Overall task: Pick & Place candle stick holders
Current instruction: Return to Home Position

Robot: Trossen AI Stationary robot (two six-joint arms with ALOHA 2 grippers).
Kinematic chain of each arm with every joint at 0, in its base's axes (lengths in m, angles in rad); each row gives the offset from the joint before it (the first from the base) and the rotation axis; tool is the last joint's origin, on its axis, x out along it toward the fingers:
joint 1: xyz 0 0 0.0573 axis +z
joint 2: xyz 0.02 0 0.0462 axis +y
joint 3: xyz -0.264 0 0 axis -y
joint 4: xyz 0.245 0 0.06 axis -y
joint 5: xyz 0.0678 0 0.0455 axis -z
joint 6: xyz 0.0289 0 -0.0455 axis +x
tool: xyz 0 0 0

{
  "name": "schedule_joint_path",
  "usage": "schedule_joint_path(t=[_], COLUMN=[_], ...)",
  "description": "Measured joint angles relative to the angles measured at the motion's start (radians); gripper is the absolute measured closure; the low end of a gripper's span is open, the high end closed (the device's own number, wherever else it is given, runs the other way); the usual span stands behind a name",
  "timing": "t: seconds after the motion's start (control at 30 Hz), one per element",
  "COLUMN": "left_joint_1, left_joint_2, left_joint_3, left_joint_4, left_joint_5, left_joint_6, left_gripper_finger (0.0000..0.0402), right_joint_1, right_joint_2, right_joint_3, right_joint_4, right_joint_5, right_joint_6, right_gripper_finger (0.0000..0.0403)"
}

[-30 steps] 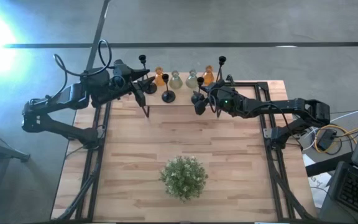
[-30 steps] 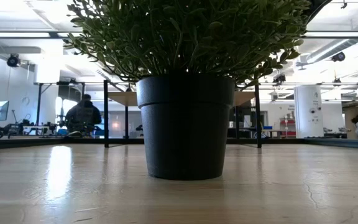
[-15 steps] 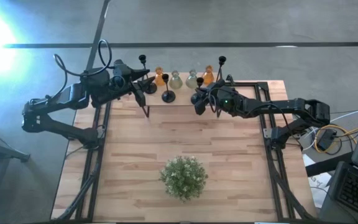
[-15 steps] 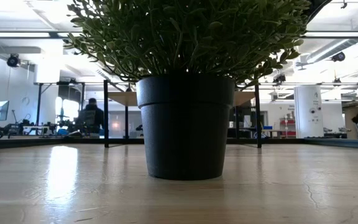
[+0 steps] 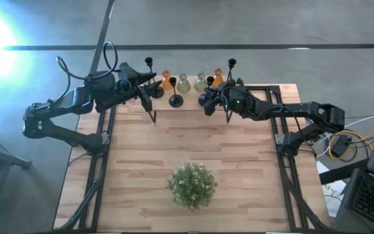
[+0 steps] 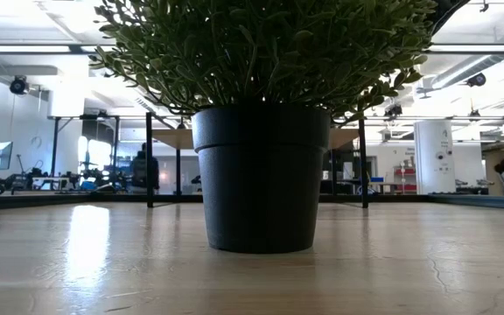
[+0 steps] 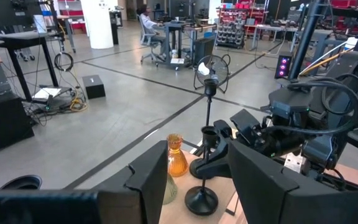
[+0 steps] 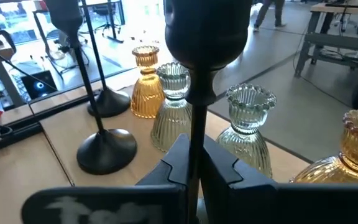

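Two right fingers pinch one candle holder.

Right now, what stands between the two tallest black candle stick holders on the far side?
In the high view, four small glass vases stand there in a row: orange, grey-green, grey-green, orange.

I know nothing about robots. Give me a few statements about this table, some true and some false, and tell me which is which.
A plant stands on the table. True.
The right hand grips a black holder by its stem. True.
All four vases are orange. False: two are orange, two grey-green.
The left hand holds a vase. False: it is open and empty.
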Motion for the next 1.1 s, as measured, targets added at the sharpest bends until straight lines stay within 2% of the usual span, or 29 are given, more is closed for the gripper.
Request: schedule_joint_path(t=[0.23,1.1], left_joint_1=[0.000,0.000], left_joint_2=[0.000,0.000], left_joint_3=[0.000,0.000], left_joint_4=[-0.002,-0.001], left_joint_5=[0.000,0.000], left_joint_6=[0.000,0.000], left_gripper_finger=[0.0227,0.0227], right_joint_1=[-0.003,-0.033], right_joint_2=[0.015,0.053], right_joint_3=[0.000,0.000], right_joint_4=[0.004,0.054], right_joint_5=[-0.078,-0.078], right_joint_6=[-0.030,-0.044], right_gripper_finger=[0.0393,0.0391])
